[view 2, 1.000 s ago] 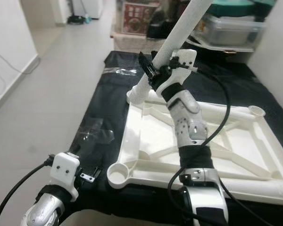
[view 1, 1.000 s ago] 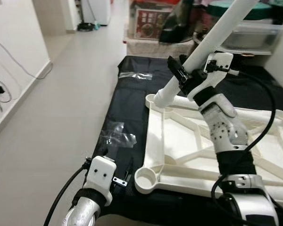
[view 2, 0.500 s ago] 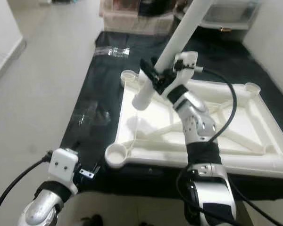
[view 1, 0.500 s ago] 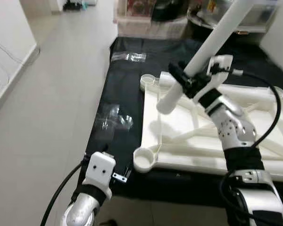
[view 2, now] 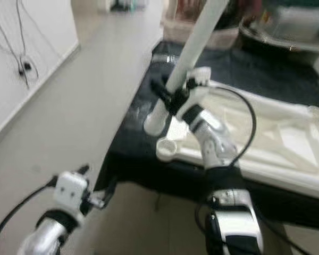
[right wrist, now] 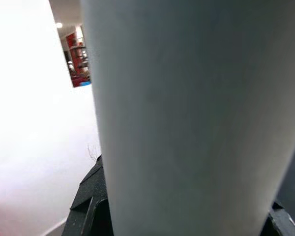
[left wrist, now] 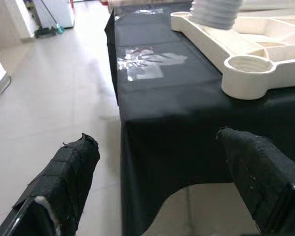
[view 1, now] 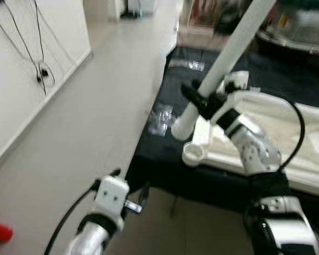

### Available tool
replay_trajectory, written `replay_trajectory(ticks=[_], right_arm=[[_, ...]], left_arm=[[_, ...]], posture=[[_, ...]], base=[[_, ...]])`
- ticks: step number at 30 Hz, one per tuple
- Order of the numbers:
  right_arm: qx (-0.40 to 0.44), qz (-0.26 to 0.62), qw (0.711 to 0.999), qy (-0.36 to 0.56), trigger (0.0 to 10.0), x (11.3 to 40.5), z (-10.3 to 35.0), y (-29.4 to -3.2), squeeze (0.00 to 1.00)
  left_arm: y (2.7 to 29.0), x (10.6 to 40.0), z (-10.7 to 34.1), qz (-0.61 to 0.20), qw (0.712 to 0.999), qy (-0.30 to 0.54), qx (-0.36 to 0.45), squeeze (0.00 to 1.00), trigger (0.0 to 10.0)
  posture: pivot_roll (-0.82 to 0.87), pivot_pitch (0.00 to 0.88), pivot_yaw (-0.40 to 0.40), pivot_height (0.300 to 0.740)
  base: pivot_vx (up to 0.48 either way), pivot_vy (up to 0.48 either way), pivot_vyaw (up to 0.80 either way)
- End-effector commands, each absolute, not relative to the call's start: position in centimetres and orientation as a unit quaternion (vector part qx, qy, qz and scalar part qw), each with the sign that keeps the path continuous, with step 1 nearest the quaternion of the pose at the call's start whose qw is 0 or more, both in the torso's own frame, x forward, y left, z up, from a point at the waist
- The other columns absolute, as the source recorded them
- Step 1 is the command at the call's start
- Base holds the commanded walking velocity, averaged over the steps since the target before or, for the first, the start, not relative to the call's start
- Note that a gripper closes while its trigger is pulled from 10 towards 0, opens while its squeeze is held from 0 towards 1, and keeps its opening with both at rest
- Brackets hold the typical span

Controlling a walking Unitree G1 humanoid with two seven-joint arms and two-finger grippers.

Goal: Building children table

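Nearest: the left gripper (left wrist: 157, 182) hangs low over the floor (view 1: 85, 122) by the edge of the black cloth (left wrist: 157, 88), jaws spread wide w/ nothing between them — idle, no part in the job right now. Just past it, on the cloth, lies the white tabletop (view 1: 287, 133) upside down, ribs up; its near corner socket (view 1: 193, 153) is an open ring, no leg in it. Above and slightly beyond that corner the right gripper (view 1: 202, 99) has its jaws clamped round a white leg (view 1: 228, 58), held tilted, lower end (view 1: 182, 128) in the air next to the socket but not over it, apart from the frame. Another corner socket (view 2: 317, 111) at the far side looks open too; the other corners can't be made out in the blur. A scrap of clear plastic wrap (view 1: 160, 116) sits on the cloth beyond the leg end. Judgement: early stage — frame laid out, first leg in hand, approx. zero legs seated as far as shows. Left to do: line leg up w/ a socket, seat it, repeat for the rest, then flip the thing upright.
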State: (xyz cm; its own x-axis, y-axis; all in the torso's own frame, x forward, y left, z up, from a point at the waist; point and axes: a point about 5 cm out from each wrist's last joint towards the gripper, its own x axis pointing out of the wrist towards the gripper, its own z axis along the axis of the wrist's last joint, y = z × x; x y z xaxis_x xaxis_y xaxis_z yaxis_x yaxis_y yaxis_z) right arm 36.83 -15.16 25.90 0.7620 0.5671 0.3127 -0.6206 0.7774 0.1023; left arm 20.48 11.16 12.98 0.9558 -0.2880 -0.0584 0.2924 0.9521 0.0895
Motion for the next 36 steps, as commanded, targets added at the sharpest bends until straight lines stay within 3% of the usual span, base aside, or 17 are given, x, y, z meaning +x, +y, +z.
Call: replay_trajectory(ticks=[1, 6, 14, 20, 26, 36], right_arm=[[0.091, 0.305, 0.936, -0.149, 10.0, 36.8, 26.4, -15.5, 0.0], [0.055, 0.228, 0.956, -0.177, 10.0, 36.2, 26.3, -15.4, 0.0], [0.065, 0.206, 0.959, -0.183, 10.0, 35.3, 25.4, -14.5, 0.0], [0.075, 0.167, 0.964, -0.193, 10.0, 34.2, 24.9, -14.1, 0.0], [0.056, 0.149, 0.977, -0.144, 10.0, 30.4, 20.2, -13.2, 0.0], [0.014, 0.091, 0.99, -0.111, 10.0, 27.1, 16.6, -13.3, 0.0]], left_arm=[[10.9, 20.3, 13.0, -0.153, 0.987, 0.022, 0.048, 0.0, 10.0], [11.0, 20.6, 13.7, -0.138, 0.989, 0.001, 0.045, 0.0, 10.0], [11.2, 21.1, 13.8, -0.133, 0.989, -0.008, 0.059, 0.0, 10.0], [11.3, 21.7, 13.9, -0.133, 0.989, -0.007, 0.064, 0.0, 10.0], [11.7, 22.7, 13.0, -0.124, 0.99, 0.006, 0.068, 0.0, 10.0], [11.1, 23.0, 12.5, -0.132, 0.988, 0.007, 0.073, 0.0, 10.0]], posture=[[0.07, 0.158, -0.084, 0.74], [0.06, 0.151, -0.082, 0.74], [0.06, 0.123, -0.074, 0.74], [0.07, 0.089, -0.074, 0.74], [0.05, 0.018, -0.045, 0.74], [0.04, 0.0, -0.031, 0.74]], base=[[0.0, 0.0, 0.0], [0.0, 0.0, -0.16], [0.0, 0.0, -0.65], [0.0, -0.449, 0.0], [-0.444, -0.066, 0.0], [-0.48, 0.0, 0.0]])
